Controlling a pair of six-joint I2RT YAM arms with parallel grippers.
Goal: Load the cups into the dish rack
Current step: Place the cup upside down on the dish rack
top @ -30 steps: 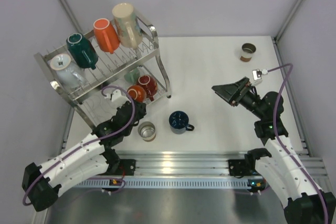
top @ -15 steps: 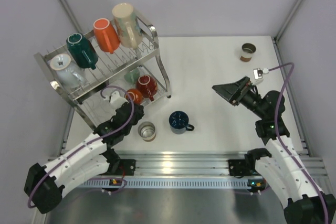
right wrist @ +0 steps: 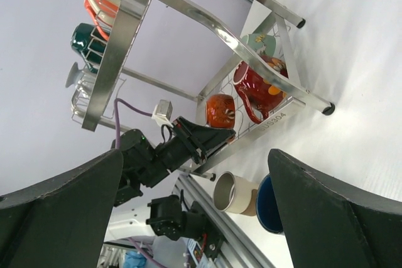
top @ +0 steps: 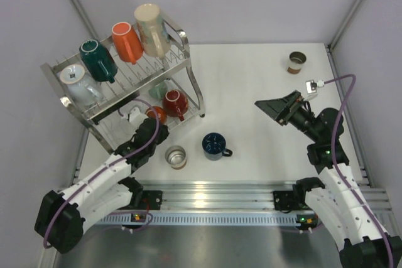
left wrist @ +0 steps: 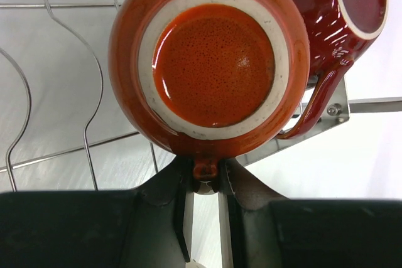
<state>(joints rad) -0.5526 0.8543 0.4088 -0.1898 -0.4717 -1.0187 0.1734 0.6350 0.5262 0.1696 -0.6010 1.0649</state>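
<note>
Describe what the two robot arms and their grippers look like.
The left arm and right arm have white shell links and black joints. The left gripper and right gripper are black, with broad wedge-shaped fingers. A purple cable runs along each arm to a small white box at the wrist.

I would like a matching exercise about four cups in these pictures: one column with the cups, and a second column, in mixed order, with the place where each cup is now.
Cups:
1. tall beige cup
2. navy cup
3. small brown cup
4. red-orange cup

Places:
A. held by its handle in the left gripper, at the lower tier
B. upright on the table, at the far right corner
C. on the upper tier of the dish rack
D. upright on the table, between the two arms

Pairs: 1-C, 2-D, 3-B, 4-A
</note>
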